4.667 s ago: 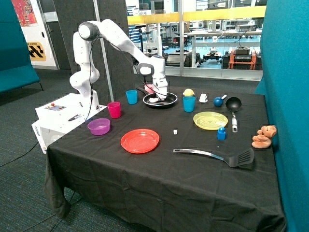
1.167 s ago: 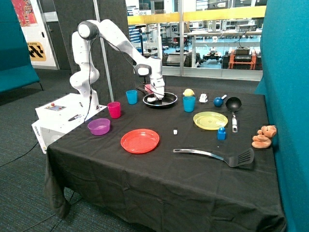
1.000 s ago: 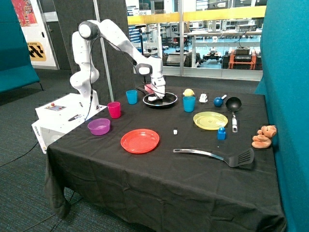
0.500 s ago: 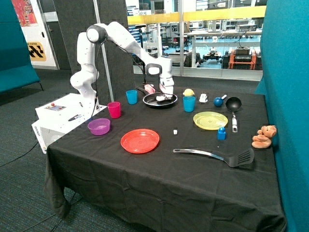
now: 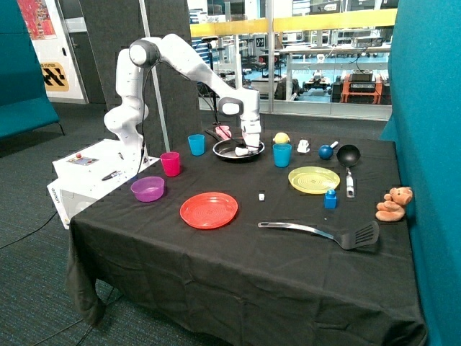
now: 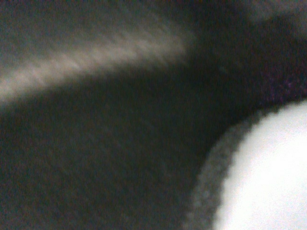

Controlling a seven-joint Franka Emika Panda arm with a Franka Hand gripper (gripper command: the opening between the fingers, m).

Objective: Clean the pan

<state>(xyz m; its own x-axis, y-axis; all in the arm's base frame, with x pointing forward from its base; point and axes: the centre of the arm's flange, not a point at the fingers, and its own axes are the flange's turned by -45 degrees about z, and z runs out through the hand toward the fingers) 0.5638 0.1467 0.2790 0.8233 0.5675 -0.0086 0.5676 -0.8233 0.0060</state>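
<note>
Fingers cannot be made out as open or closed in either view; from outside, the gripper [image 5: 248, 149] is down inside the pan [image 5: 229, 150], over a white thing [image 5: 241, 152] at the pan's side nearest the lemon. That pan sits at the far edge of the black table [image 5: 238, 267], between two blue cups: one [image 5: 197, 144] by its handle side, one [image 5: 282, 155] toward the yellow plate. Counted on the cloth: two blue cups, one pink cup [image 5: 170, 163], one purple bowl [image 5: 148, 189], two plates, red [image 5: 209, 210] and yellow [image 5: 314, 179], one lemon [image 5: 281, 138], one small deep pan [image 5: 348, 157], one spatula [image 5: 331, 233], one blue ball [image 5: 326, 151], one blue block [image 5: 330, 198], one teddy [image 5: 394, 203], and one tiny white cube [image 5: 261, 195]. At the wrist, a dark pan floor [image 6: 105, 153] fills the frame, crossed by one pale curved rim streak [image 6: 91, 57], with one white blob [image 6: 268, 177] close by.
</note>
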